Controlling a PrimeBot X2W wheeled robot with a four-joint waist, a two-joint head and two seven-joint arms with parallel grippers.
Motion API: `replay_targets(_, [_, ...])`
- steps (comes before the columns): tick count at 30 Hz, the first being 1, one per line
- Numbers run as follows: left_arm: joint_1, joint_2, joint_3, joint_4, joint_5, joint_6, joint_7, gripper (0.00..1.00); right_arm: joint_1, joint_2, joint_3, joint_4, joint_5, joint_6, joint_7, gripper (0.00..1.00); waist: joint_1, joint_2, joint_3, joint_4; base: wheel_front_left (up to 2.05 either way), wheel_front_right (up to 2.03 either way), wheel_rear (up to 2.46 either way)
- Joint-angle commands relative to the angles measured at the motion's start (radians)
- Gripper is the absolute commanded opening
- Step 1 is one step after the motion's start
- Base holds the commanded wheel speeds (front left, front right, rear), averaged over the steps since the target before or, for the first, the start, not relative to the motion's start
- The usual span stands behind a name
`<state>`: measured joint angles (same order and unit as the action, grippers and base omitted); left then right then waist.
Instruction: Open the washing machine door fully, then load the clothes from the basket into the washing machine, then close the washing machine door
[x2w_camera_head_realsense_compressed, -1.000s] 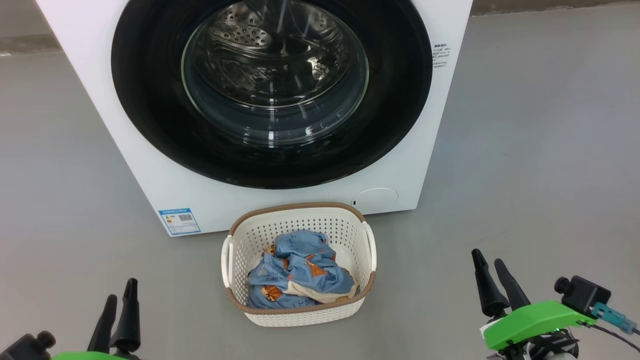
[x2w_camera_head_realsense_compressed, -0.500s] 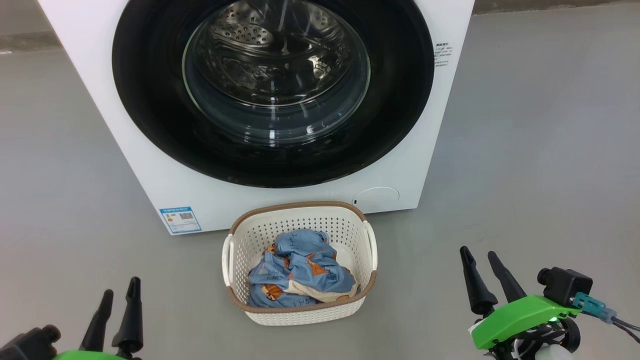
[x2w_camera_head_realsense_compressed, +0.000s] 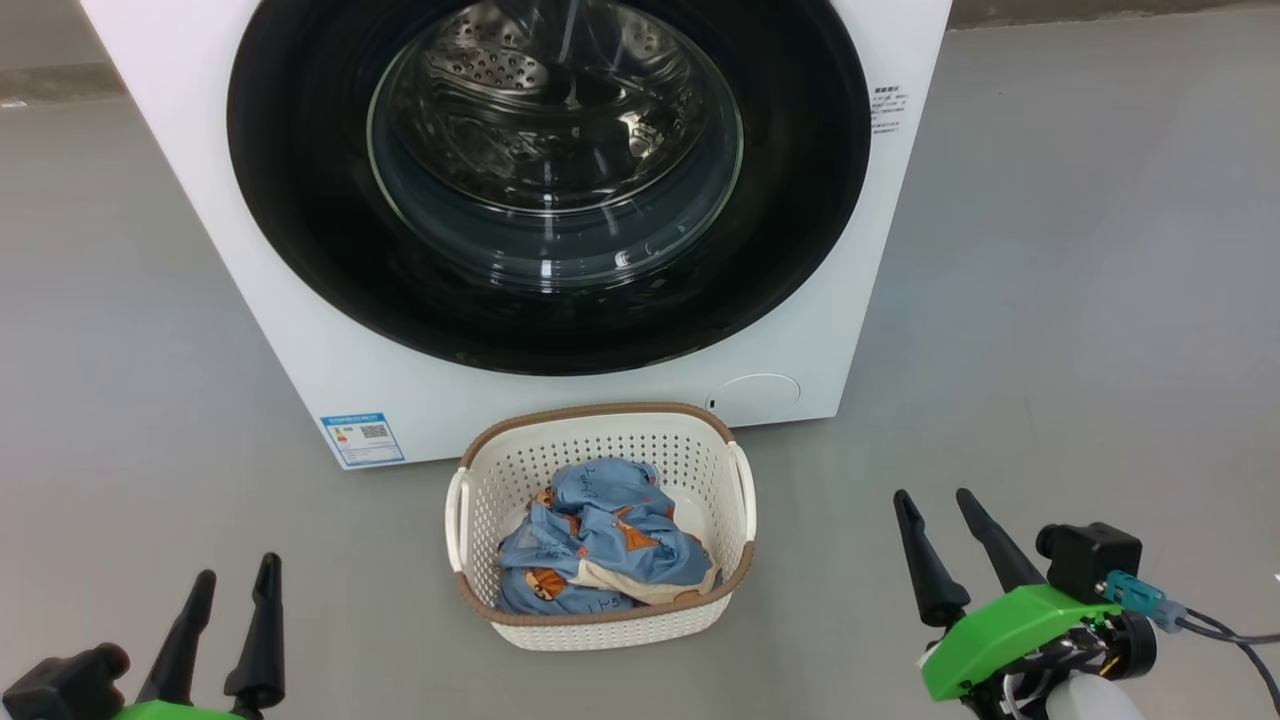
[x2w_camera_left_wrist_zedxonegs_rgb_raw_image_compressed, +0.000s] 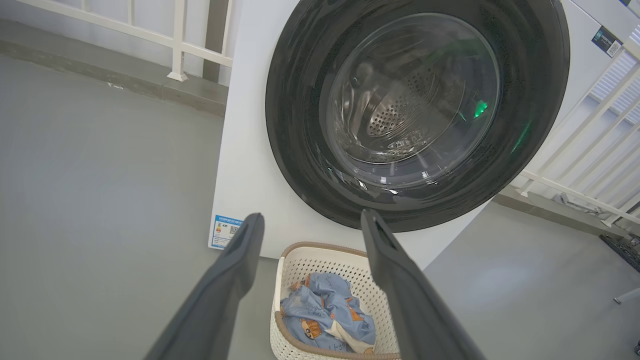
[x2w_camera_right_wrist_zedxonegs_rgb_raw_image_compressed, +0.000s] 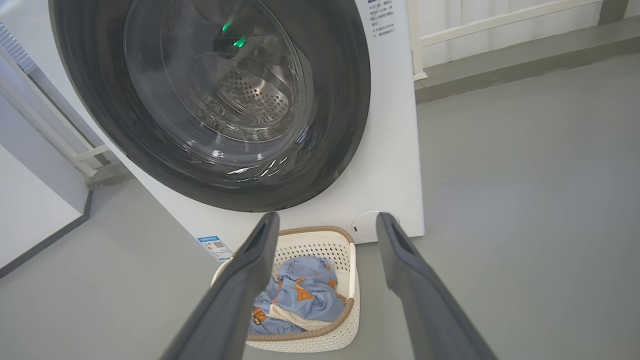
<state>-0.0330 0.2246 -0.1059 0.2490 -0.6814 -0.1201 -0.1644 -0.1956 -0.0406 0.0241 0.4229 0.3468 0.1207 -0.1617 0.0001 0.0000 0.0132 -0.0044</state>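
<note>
The left gripper (x2w_camera_head_realsense_compressed: 236, 570) sits low on the left of the basket (x2w_camera_head_realsense_compressed: 600, 632), well apart from it. Its two dark fingers (x2w_camera_head_realsense_compressed: 261, 630) stand apart and hold nothing. The basket stands on the grey floor (x2w_camera_head_realsense_compressed: 1050, 300). The clothes (x2w_camera_head_realsense_compressed: 600, 545) lie bunched up inside the basket, blue with orange bits. Just behind the basket is the big white washing machine (x2w_camera_head_realsense_compressed: 300, 330). The washing machine door (x2w_camera_head_realsense_compressed: 300, 200) is above the basket, and it is shut. A blue label (x2w_camera_head_realsense_compressed: 363, 439) is behind the basket to the left. A round cap (x2w_camera_head_realsense_compressed: 755, 392) is behind it to the right. The right gripper (x2w_camera_head_realsense_compressed: 934, 495) sits on the right of the basket, well apart from it. Its fingers stand apart too and hold nothing.
</note>
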Motion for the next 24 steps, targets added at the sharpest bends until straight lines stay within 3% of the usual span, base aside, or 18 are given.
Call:
replay_targets(1, [-0.046, 0.036, 0.025, -0.026, 0.023, -0.008, -0.015, 1.00, -0.055, -0.006, 0.028, -0.019, -0.029, 0.008, -0.015, 1.00, -0.0001, 0.0000, 0.001, 0.000, 0.00, 0.00, 0.00])
replay_targets(24, [-0.054, 0.066, 0.039, -0.011, 0.254, -0.010, -0.082, 1.00, -0.102, -0.009, 0.045, 0.002, -0.304, 0.010, -0.081, 1.00, -0.0001, 0.0000, 0.009, -0.006, 0.00, 0.00, 0.00])
